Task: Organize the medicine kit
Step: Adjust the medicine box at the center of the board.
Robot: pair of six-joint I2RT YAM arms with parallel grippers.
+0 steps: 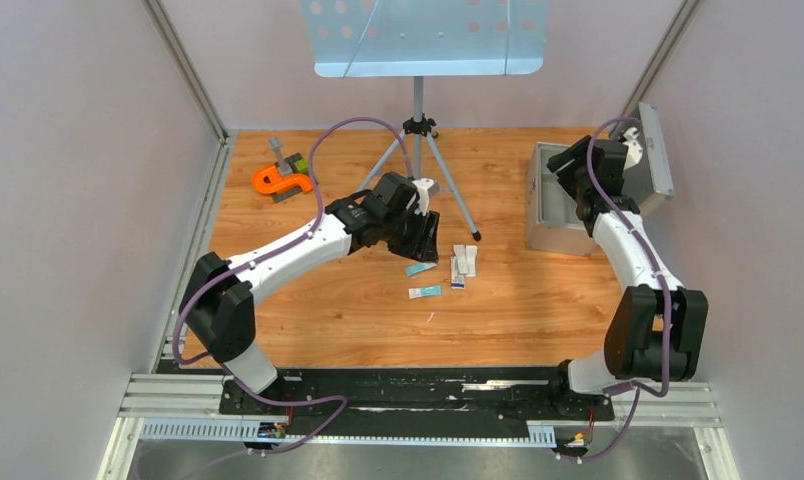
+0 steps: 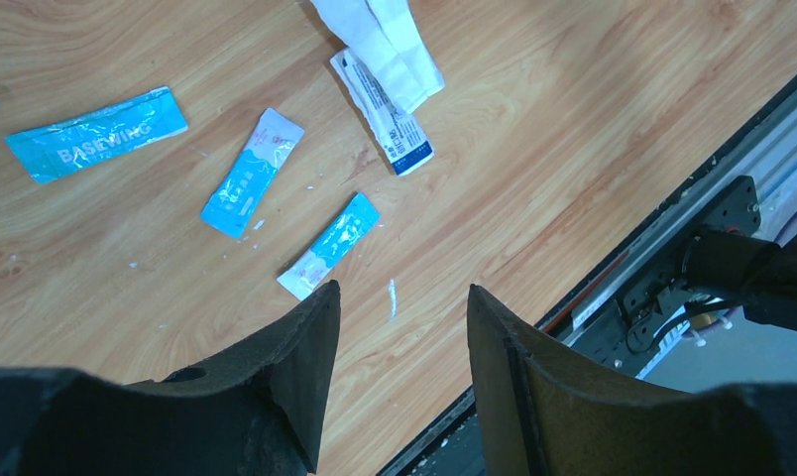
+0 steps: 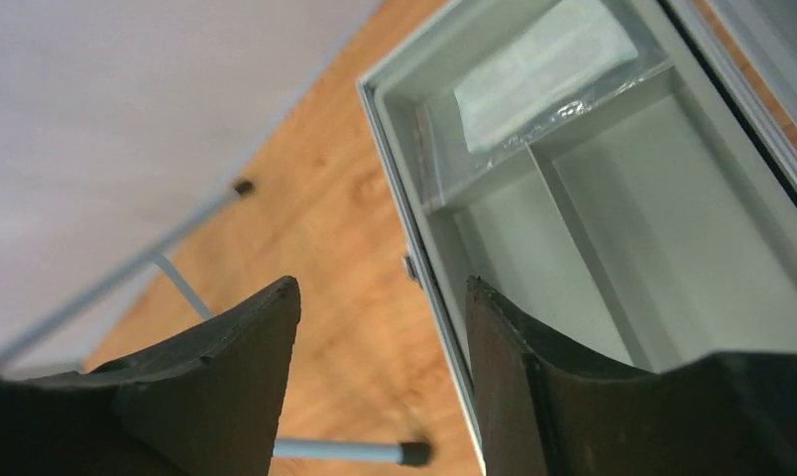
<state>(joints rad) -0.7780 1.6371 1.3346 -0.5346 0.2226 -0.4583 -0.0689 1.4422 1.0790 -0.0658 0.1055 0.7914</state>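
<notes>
My left pincer [image 2: 399,297] hangs partly open, holding nothing, just above the wooden table [image 2: 593,109] and right over the scatter. Nearest my fingertips lies a small blue-and-white sachet [image 2: 330,245]. A second blue-and-white sachet [image 2: 251,171] sits just beyond it, and a larger teal foil sachet [image 2: 97,134] with white lettering lies off to one side. A white labelled strip packet [image 2: 383,111] touches a pair of white folded wrappers [image 2: 380,40]. All of these lie on the table, well apart from the case.

Over to my right pincer [image 3: 385,288]: also released, nothing between its fingers, hovering at the rim of the open grey metal medicine kit [image 3: 414,198]. One compartment holds a pale flat packet under clear film [image 3: 543,69], gauze perhaps, though it's too blurred to say. The other compartments in view look bare.

I judge this early going: lid up, one item in at most, the loose pieces all left to carry across.
</notes>
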